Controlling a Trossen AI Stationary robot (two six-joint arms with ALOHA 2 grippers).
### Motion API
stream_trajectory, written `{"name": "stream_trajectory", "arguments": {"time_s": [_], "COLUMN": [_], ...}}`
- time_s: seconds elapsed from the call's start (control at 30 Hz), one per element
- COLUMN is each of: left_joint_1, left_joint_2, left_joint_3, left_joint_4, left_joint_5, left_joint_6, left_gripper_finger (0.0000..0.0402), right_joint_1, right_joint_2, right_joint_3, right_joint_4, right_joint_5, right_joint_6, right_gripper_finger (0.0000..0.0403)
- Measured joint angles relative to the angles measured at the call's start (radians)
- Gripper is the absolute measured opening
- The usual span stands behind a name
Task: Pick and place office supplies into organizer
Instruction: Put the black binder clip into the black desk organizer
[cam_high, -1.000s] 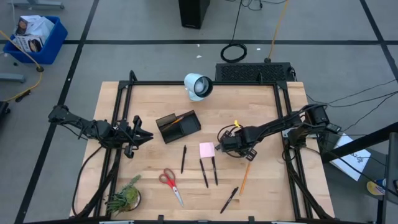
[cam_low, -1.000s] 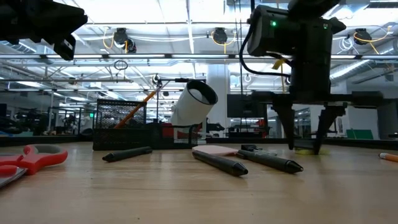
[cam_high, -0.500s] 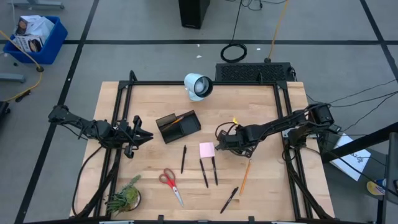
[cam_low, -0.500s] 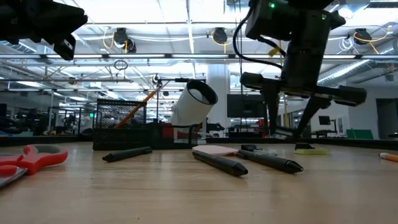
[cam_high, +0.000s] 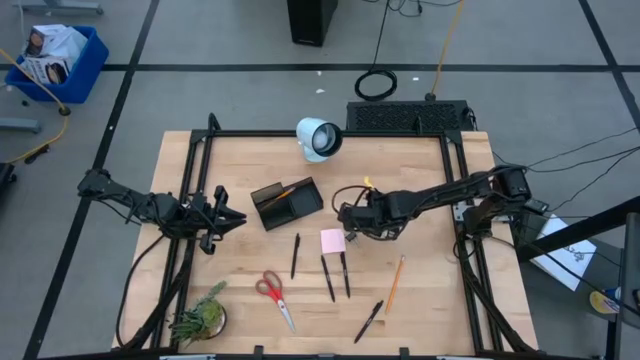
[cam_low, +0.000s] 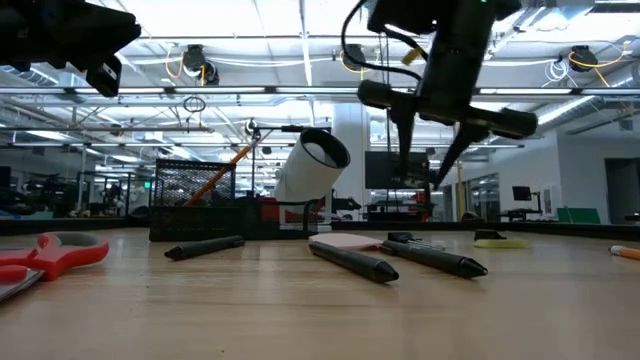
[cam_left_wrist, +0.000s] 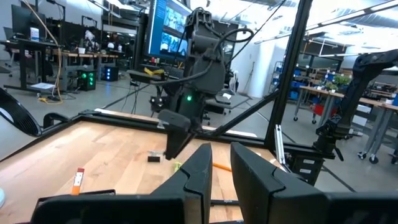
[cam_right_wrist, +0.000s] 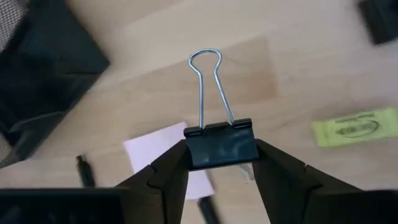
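My right gripper hangs above the table between the black organizer and the pink sticky-note pad, shut on a black binder clip. An orange pencil leans in the organizer. Black pens lie flat near the pad, with another pen, an orange pencil and red-handled scissors closer to the near edge. A second black clip and a yellow slip lie on the wood. My left gripper waits at the table's left, slightly open, with nothing in it. My right gripper pinches the clip's black body between its two fingers, one on each end. The fingers slant down from the table's right side. The wire handles stick out ahead of the fingertips. The clip is lifted clear of the table.
A white cylinder lies at the far edge and a green plant stands at the near left corner. A black grille box sits beyond the far edge. Bare wood shows on the table's left half and far right.
My right gripper has risen from the table by the yellow slip, rolled about its own line, and gone toward the table's left and far side, toward the organizer. The binder clip has come up with it, clear of the wood. The second clip has stayed on the table.
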Motion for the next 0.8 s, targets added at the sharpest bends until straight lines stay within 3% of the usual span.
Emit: {"name": "stream_trajectory", "arguments": {"time_s": [0.37, 0.6, 0.8], "left_joint_1": [0.000, 0.000, 0.000], "left_joint_2": [0.000, 0.000, 0.000], "left_joint_3": [0.000, 0.000, 0.000], "left_joint_4": [0.000, 0.000, 0.000], "left_joint_5": [0.000, 0.000, 0.000], "left_joint_6": [0.000, 0.000, 0.000], "left_gripper_finger": [0.0063, 0.0063, 0.0063], "right_joint_1": [-0.042, -0.030, -0.026], "right_joint_2": [0.192, 0.290, 0.380], "right_joint_3": [0.268, 0.437, 0.562], "right_joint_4": [-0.096, -0.103, -0.108], "right_joint_5": [-0.015, 0.062, 0.066], "right_joint_6": [-0.278, -0.447, -0.549], "right_gripper_finger": [0.0160, 0.0160, 0.0160]}}
